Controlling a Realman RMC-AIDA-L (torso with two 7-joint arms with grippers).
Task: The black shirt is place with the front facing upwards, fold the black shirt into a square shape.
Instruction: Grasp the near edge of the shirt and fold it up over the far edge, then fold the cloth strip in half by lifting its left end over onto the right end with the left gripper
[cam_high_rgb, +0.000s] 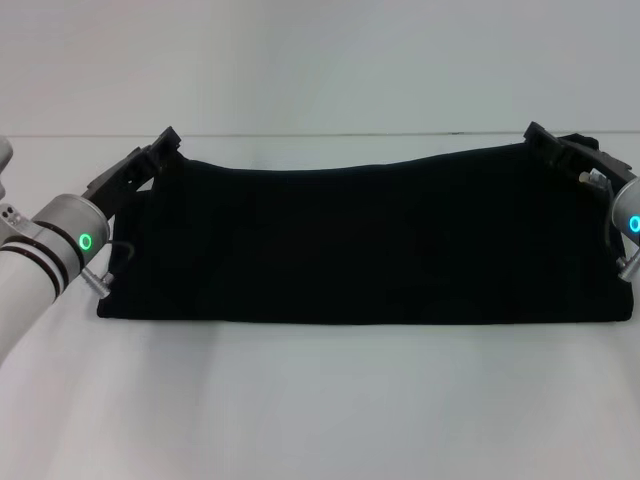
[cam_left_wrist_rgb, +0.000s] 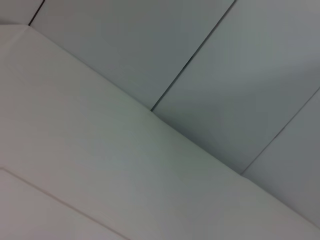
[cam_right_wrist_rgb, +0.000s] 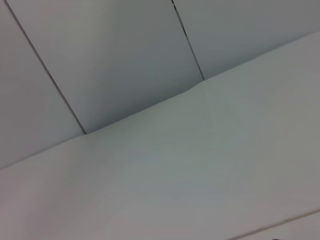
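The black shirt (cam_high_rgb: 370, 245) shows in the head view as a wide plain black band across the white table, with no lettering visible. Its near edge lies straight on the table, while its far edge sags slightly in the middle between the two grippers. My left gripper (cam_high_rgb: 168, 143) is opening at the far left corner of the shirt. At the far right corner, my right gripper (cam_high_rgb: 538, 138) is opening the same way. Neither wrist view shows the shirt or any fingers.
The white table (cam_high_rgb: 320, 400) stretches bare in front of the shirt. A pale panelled wall (cam_high_rgb: 320, 60) rises just behind the table's far edge. Both wrist views show only table surface (cam_left_wrist_rgb: 75, 165) and wall panels (cam_right_wrist_rgb: 115, 60).
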